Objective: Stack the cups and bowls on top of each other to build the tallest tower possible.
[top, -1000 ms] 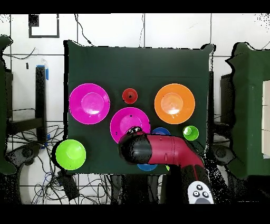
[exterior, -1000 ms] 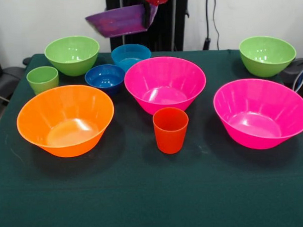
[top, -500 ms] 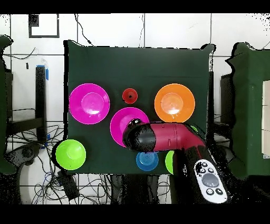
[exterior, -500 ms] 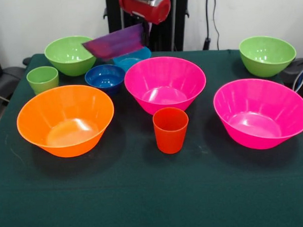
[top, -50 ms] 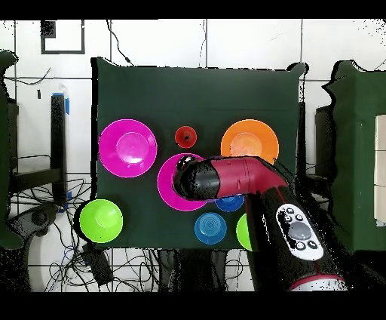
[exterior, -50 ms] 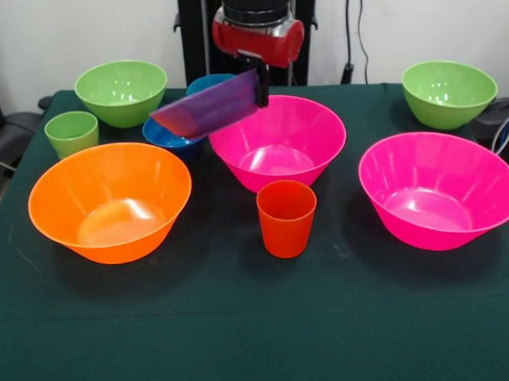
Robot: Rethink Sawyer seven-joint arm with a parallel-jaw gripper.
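Front view showed the end effector [exterior, -50 ms: 260, 88] clamped on the rim of the purple bowl [exterior, -50 ms: 210, 108], carrying it in the air, tilted, its body trailing off to picture-left. Held point sat above the far rim of the middle pink bowl [exterior, -50 ms: 278, 141]; most of the purple bowl hung over the dark blue bowl [exterior, -50 ms: 171, 136] instead. Judged: if the pink bowl is the target, the carried bowl needs shifting toward picture-right and levelling before release. No tower begun yet; the orange bowl [exterior, -50 ms: 110, 200], second pink bowl [exterior, -50 ms: 439, 189], both green bowls [exterior, -50 ms: 121, 92] [exterior, -50 ms: 449, 92], light blue bowl [exterior, -50 ms: 207, 83], orange-red cup [exterior, -50 ms: 286, 218] and green cup [exterior, -50 ms: 72, 133] stood singly on the worktop [exterior, -50 ms: 259, 332]. Overhead, the arm [top, -50 ms: 241, 181] hid the grasp.
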